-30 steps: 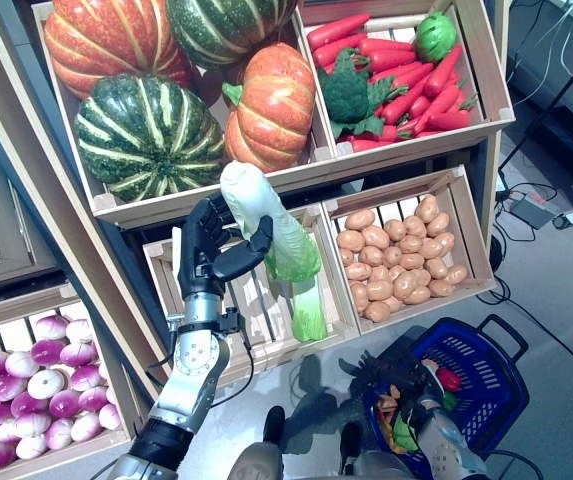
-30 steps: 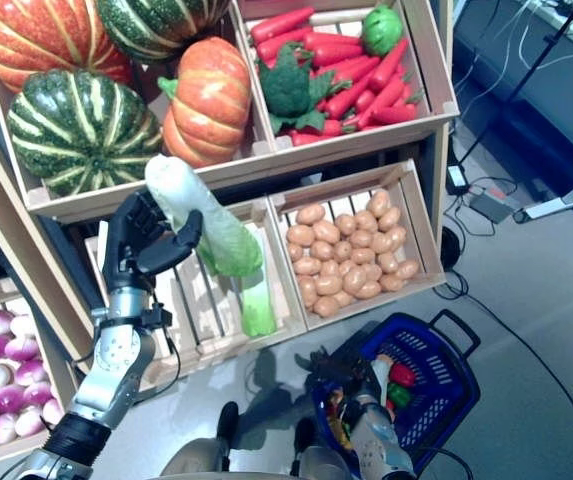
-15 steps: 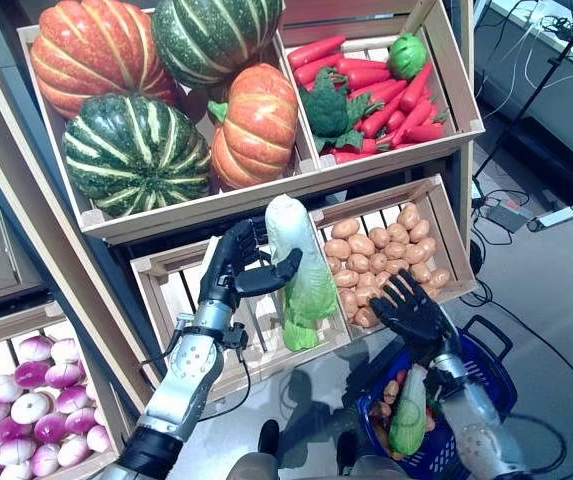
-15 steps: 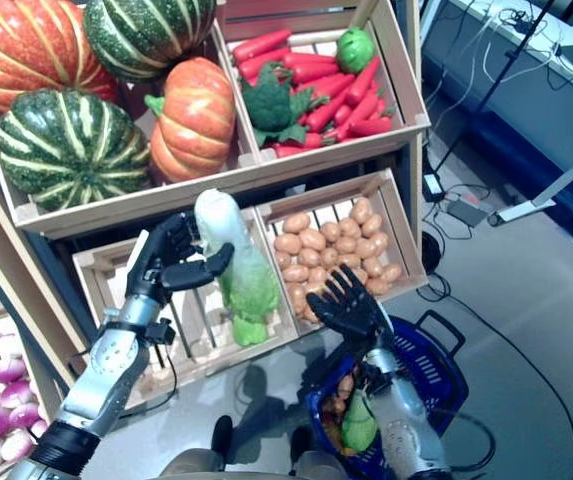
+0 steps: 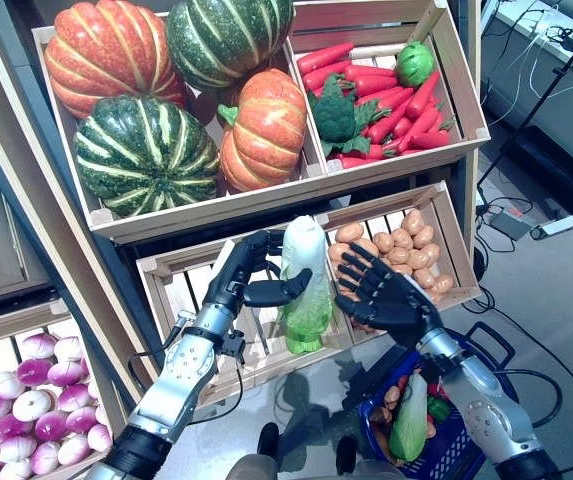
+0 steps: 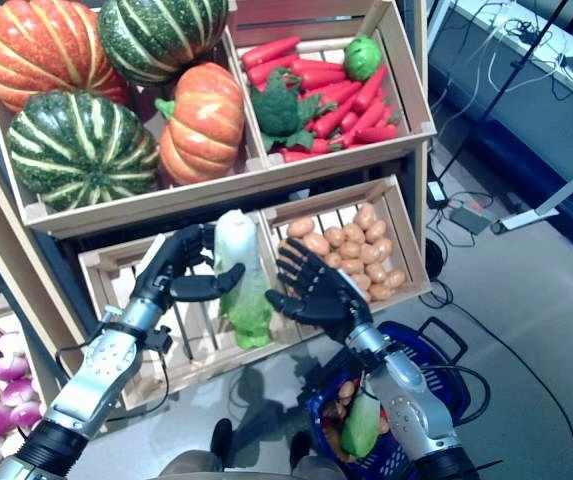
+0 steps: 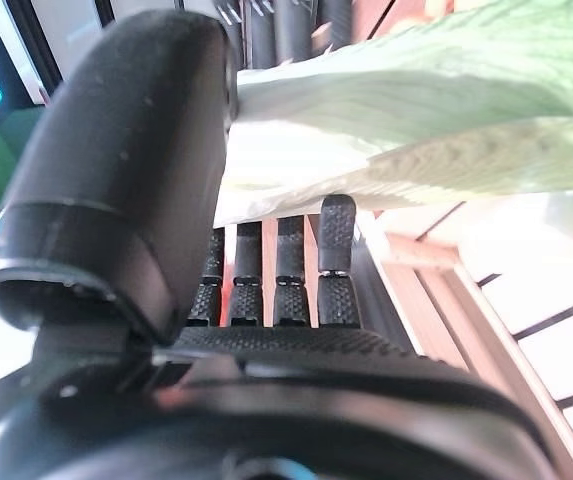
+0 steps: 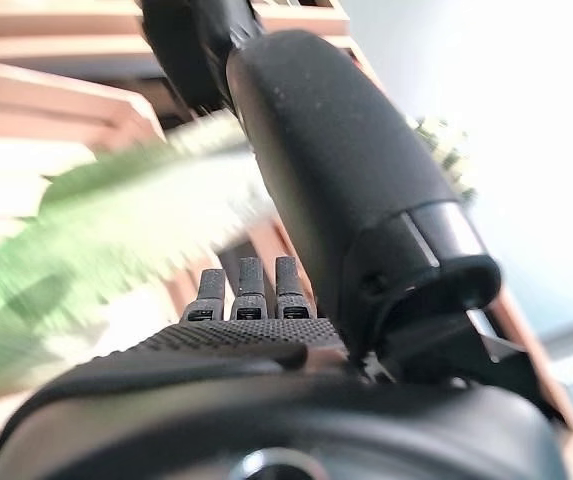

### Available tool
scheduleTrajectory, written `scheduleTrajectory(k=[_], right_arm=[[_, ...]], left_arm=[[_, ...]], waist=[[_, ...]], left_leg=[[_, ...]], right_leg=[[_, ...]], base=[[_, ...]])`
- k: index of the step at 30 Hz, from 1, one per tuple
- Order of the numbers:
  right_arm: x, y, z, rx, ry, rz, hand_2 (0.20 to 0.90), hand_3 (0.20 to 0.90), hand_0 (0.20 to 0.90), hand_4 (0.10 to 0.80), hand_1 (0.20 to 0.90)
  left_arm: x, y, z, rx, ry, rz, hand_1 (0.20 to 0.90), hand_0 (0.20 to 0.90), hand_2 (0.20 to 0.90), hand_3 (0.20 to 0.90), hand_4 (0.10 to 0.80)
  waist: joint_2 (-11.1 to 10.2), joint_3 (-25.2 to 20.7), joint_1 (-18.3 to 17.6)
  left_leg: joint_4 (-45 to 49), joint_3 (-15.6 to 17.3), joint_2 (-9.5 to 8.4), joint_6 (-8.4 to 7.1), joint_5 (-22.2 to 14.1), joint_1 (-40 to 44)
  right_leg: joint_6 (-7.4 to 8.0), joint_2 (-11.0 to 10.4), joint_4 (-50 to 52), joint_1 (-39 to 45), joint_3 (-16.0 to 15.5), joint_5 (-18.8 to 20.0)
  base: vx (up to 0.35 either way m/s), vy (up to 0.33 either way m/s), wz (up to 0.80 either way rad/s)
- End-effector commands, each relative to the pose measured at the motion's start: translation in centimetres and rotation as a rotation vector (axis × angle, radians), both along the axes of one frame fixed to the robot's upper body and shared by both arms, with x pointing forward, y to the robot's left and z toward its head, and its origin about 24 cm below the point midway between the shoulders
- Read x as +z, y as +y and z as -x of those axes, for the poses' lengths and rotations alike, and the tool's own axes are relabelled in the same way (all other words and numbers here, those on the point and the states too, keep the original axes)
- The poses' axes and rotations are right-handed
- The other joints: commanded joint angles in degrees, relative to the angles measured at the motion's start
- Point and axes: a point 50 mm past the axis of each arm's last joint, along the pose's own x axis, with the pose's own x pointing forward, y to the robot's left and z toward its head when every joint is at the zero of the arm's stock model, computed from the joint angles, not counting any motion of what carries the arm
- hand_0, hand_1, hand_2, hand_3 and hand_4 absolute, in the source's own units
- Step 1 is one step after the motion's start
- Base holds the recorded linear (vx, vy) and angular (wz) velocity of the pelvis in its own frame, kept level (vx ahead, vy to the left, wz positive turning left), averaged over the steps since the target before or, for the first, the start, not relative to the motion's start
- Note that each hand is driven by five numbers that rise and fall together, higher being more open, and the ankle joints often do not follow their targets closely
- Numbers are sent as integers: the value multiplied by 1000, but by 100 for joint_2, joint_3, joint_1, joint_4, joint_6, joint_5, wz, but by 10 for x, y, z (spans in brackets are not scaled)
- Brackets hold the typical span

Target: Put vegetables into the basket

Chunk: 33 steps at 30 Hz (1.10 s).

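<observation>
Since the right hand (image 5: 391,298) rose, cabbage (image 5: 306,283) nearer, basket (image 5: 471,455) lower

Cabbage held upright before the crates, basket on the floor

The napa cabbage (image 5: 306,285), pale white at its top and leafy green at its lower end, stood nearly upright in front of the lower wooden crates, clasped by the left hand (image 5: 249,280), with the right hand (image 5: 386,298) spread open just beside it. The blue basket (image 5: 471,440) sat on the floor below to the right, already holding another green leafy vegetable (image 5: 409,418) and a few smaller pieces
</observation>
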Motion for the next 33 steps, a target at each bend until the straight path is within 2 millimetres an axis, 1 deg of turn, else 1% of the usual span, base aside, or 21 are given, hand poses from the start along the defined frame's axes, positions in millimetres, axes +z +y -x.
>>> scheduleTrajectory(k=[1,8,12,14,20,26,28,33], right_arm=[[36,12,-6,126,-185,-37,900,900,900,800,900],[24,16,-5,162,-111,26,900,900,900,800,900],[18,21,-1,222,-68,39,900,900,900,800,900],[16,20,-2,228,-49,61,900,900,900,800,900],[7,11,-6,103,0,106,900,900,900,800,900],[-2,-3,-11,-200,67,163,900,900,900,800,900],[-3,-4,-10,-218,80,170,900,900,900,800,900],[-6,-2,-9,-193,108,205,900,900,900,800,900]], left_arm=[[57,-20,-6,-130,-275,86,300,300,300,300,400],[63,-31,0,-259,-260,257,300,300,300,300,400],[68,-39,3,-323,-249,323,300,300,300,300,400],[69,-43,4,-360,-242,345,300,300,300,300,400],[70,-49,6,-385,-244,344,300,300,300,300,400],[68,-48,7,-342,-248,313,300,300,300,300,400],[69,-47,7,-341,-251,314,300,300,300,300,400],[73,-48,8,-359,-256,317,300,300,300,300,400]], waist=[[-88,-738,30],[-93,-786,25],[-95,-802,15],[-98,-819,11],[-93,-866,-17],[-50,-874,-88],[-37,-870,-101],[-31,-854,-99]], left_leg=[[260,109,-193,121,-488,12],[187,147,-152,109,-462,52],[169,153,-138,95,-444,52],[155,155,-135,94,-439,53],[130,165,-125,92,-430,78],[112,186,-116,103,-433,104],[90,192,-110,112,-426,110],[88,186,-106,112,-418,102]], right_leg=[[157,-262,129,-241,52,390],[152,-254,70,-212,41,404],[154,-252,48,-206,40,412],[154,-253,46,-212,39,414],[156,-239,30,-201,68,421],[158,-225,24,-206,163,427],[157,-221,15,-211,186,432],[151,-222,14,-227,212,443]], base=[[0,0,0],[0,0,0],[1,-1,-2],[0,0,0],[0,0,0],[-1,2,-1],[-12,15,-10],[-7,4,-6]])
